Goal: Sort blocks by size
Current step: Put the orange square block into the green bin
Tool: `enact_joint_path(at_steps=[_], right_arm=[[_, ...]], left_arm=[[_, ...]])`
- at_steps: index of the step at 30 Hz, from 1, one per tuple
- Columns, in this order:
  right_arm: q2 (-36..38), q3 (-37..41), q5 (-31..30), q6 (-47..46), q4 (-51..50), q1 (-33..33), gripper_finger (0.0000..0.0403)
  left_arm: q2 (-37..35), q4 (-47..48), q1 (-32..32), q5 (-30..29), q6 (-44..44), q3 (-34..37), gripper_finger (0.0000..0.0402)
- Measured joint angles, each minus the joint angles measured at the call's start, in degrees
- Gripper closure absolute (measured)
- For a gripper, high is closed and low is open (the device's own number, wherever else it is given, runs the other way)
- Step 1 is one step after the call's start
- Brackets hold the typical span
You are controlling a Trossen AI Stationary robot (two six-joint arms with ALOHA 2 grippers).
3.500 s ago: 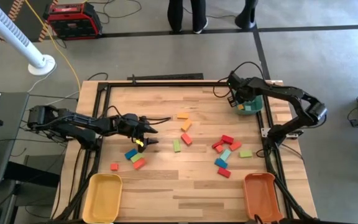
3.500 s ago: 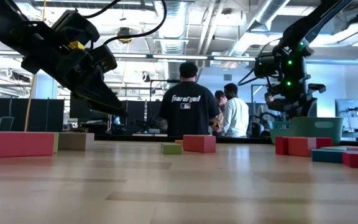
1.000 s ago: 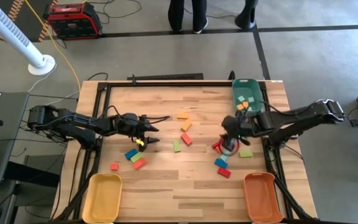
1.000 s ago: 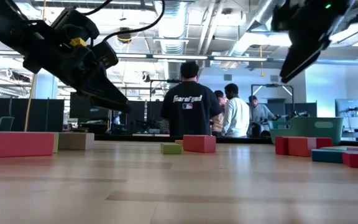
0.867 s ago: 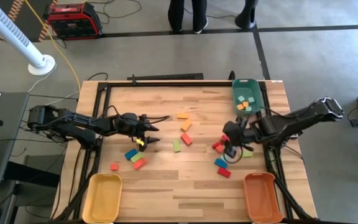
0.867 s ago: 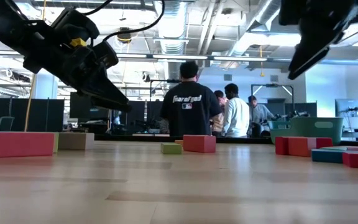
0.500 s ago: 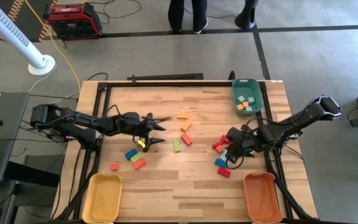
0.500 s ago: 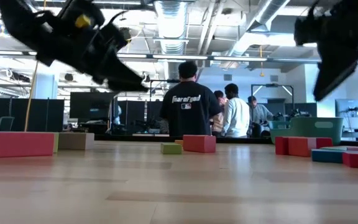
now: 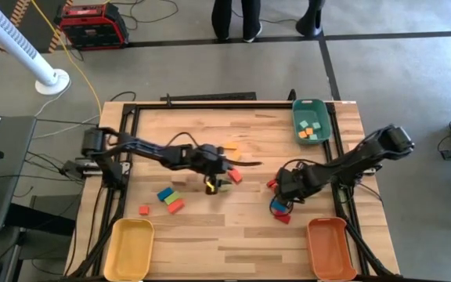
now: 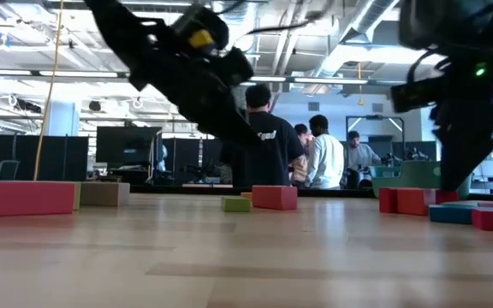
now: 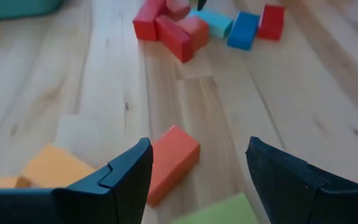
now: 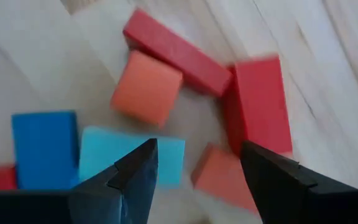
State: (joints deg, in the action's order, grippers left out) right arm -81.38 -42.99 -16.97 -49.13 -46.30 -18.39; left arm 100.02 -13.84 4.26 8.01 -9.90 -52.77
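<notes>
Blocks lie scattered on the wooden table [image 9: 233,227]. My left gripper [image 9: 219,177] stands open at the table's middle, above a red-orange block [image 11: 173,160]; an orange block [image 11: 55,168] and a green block [image 11: 219,211] lie beside it. My right gripper [image 9: 282,190] hangs open over a cluster at the right: a red bar [image 12: 176,53], an orange block [image 12: 146,87], a red block [image 12: 257,102], a light blue block [image 12: 129,155] and a blue block [image 12: 45,146]. Neither gripper touches a block.
A green tray [image 9: 312,125] with a few small blocks stands at the far right corner. A yellow tray [image 9: 131,247] and an orange tray [image 9: 329,249] stand at the near edge. Blue, green and red blocks [image 9: 167,197] lie at the left. People stand beyond the table.
My left gripper has swung from the left part of the table toward its right edge, to the middle, staying about level. My right gripper has come toward the near edge and sunk low over the cluster. No block has moved.
</notes>
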Motion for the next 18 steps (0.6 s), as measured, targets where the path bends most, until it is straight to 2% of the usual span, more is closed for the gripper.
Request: enact_joint_path(at_steps=[5, 9, 18], right_arm=[[-4.86, -0.02, 1.01, 7.05, 13.15, 2.46, 0.0148], [-7.31, -0.02, 3.96, 13.29, 23.1, 3.53, 0.0148], [-2.52, -0.34, 3.55, 16.2, 23.95, -0.14, 0.0148]], left_arm=[[5.12, 1.82, -0.53, 0.16, -1.21, -5.18, 0.0154], [6.15, 2.97, -1.12, 0.29, -1.84, -7.26, 0.0154], [6.08, 2.75, -2.5, 0.27, -4.39, -7.59, 0.0154]])
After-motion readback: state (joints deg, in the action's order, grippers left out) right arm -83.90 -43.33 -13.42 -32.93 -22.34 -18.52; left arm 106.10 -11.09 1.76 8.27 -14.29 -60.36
